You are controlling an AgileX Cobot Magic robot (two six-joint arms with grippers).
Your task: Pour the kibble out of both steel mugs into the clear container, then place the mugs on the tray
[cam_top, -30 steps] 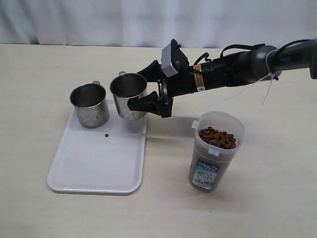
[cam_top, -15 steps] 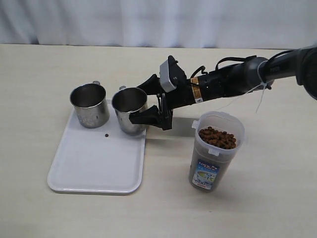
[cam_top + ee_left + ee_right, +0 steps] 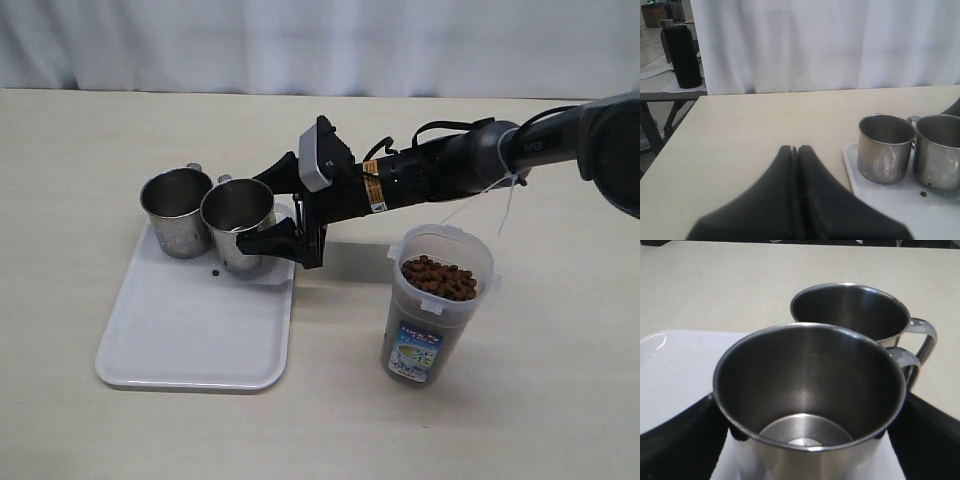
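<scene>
Reaching in from the right side of the exterior view, the right tool [image 3: 252, 212] pinches one steel mug [image 3: 237, 203] across its body, one black finger on each side of the wall. The mug is upright, mouth up. The right wrist view looks straight down into it and shows a bare steel bottom with no pellets. Its base is at the far right part of the white tray [image 3: 190, 330], though whether it rests there or hangs just above cannot be told. The other steel mug [image 3: 180, 215] stands upright just beside it on the tray's far left part, and contact between the two is unclear. One loose pellet [image 3: 215, 272] lies on the tray near the base of the gripped mug. The clear container [image 3: 430, 335] stands on the bench [image 3: 80, 150] right of the tray, apart from it and below the right arm, with kibble [image 3: 440, 278] showing near its top. The left tool [image 3: 797, 150] has its fingers pressed together, holding nothing, over bare bench well short of the tray.
</scene>
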